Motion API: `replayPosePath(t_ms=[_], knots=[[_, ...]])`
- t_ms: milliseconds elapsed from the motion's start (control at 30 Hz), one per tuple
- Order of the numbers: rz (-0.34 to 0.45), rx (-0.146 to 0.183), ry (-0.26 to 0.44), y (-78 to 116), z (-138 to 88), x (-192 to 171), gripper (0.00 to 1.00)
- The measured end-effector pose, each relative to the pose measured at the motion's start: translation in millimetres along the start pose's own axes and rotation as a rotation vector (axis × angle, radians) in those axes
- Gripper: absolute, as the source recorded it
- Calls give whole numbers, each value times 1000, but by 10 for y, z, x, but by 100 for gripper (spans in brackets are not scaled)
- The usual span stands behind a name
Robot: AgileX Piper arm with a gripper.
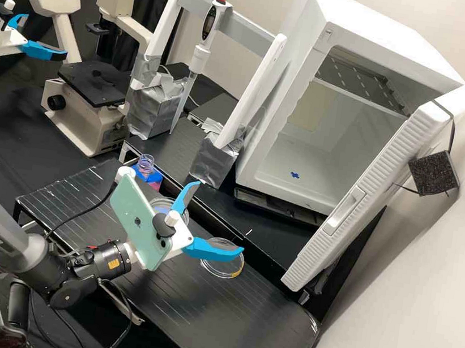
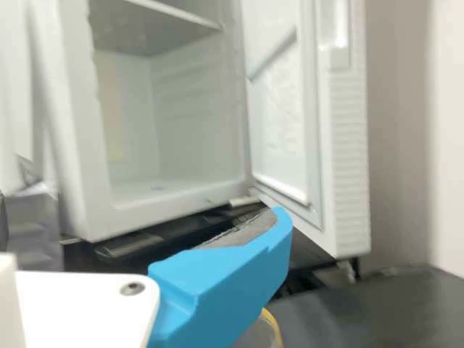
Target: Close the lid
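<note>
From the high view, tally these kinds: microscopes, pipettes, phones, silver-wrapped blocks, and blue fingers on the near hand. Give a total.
Microscope: 1
Pipette: 1
Phone: 1
Silver-wrapped blocks: 2
Blue fingers on the near hand: 2
Total: 7

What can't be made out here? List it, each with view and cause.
Part of the rear dish: high view, behind the phone and gripper.
Part of the front dish: high view, behind a blue finger; wrist view, behind that finger and cut by the edge.
Whether its lid is on: both views, too small.
Cabinet top: wrist view, cut off.
</note>
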Motion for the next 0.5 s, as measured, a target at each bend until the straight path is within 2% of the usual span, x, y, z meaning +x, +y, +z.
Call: replayPosePath(t_ms=[33, 233, 500], knots=[[-3, 0, -19, -4, 36, 8, 100], [-28, -58, -92, -53, 173, 45, 100], [-33, -80, -175, -85, 315, 81, 100]])
